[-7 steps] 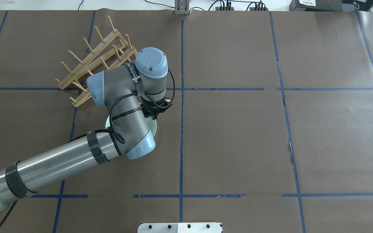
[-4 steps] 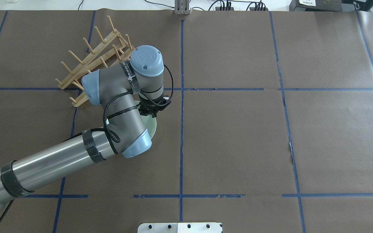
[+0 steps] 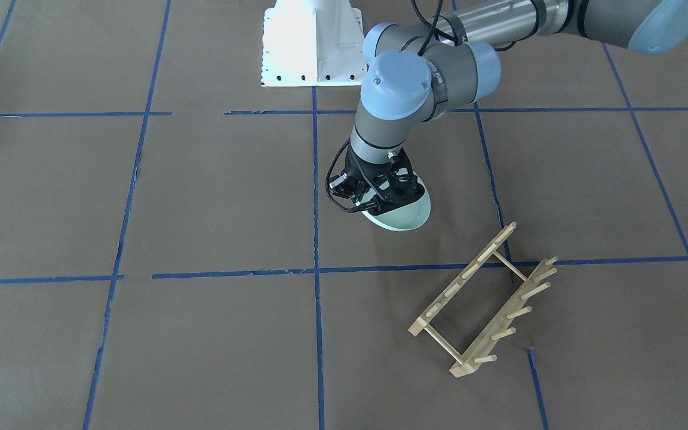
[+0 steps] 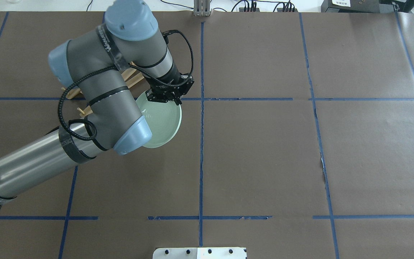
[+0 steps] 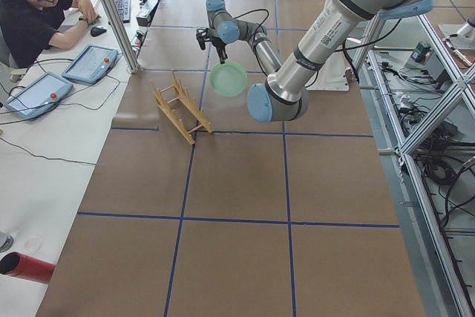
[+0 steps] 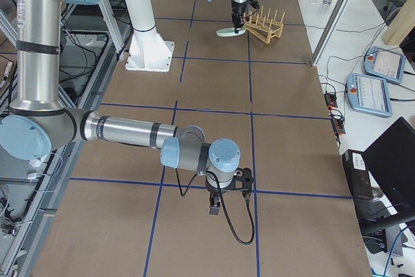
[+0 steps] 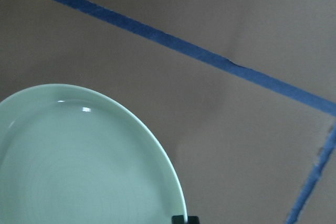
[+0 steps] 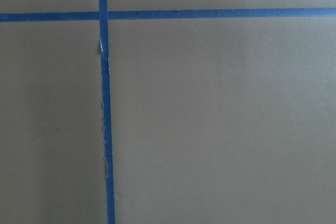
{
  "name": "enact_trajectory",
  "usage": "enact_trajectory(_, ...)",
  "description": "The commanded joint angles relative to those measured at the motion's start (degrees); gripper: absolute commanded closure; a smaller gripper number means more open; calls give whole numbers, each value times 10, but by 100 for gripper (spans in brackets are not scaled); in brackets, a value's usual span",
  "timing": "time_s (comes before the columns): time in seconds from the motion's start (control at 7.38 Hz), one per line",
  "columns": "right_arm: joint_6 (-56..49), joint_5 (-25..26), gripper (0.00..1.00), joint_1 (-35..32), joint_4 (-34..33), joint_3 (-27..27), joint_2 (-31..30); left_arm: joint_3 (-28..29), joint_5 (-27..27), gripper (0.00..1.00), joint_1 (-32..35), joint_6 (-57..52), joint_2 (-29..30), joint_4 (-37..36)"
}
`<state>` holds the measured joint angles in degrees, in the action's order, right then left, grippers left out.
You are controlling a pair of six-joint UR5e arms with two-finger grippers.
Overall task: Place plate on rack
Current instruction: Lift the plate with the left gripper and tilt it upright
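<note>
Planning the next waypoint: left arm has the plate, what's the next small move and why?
Probably carry the plate toward the rack: the left gripper grips its rim, yet the plate hangs apart from the rack, not over its pegs.

Plate point(image 4: 160, 124) near rack point(image 3: 463, 276), above table point(image 3: 200, 197)

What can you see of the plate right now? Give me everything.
The plate is round, pale mint-green, glossy like glazed ceramic, with a low raised rim and faint rings. The left gripper pinches its rim; it hangs tilted, clear of the table, apart from the rack. Nothing else touches it.
</note>
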<state>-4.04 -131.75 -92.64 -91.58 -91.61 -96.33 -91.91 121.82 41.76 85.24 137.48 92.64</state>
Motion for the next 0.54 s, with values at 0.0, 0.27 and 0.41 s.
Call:
enact_trajectory(0.0,0,0,0,0,0,0,0,-27,52,100,69,25,-1,119)
enact_trajectory(0.27,0,0,0,-1,0,-1,0,-27,61,100,123,65,-20,263)
enact_trajectory(0.41,0,0,0,-1,0,-1,0,-23,85,100,150,83,-51,359)
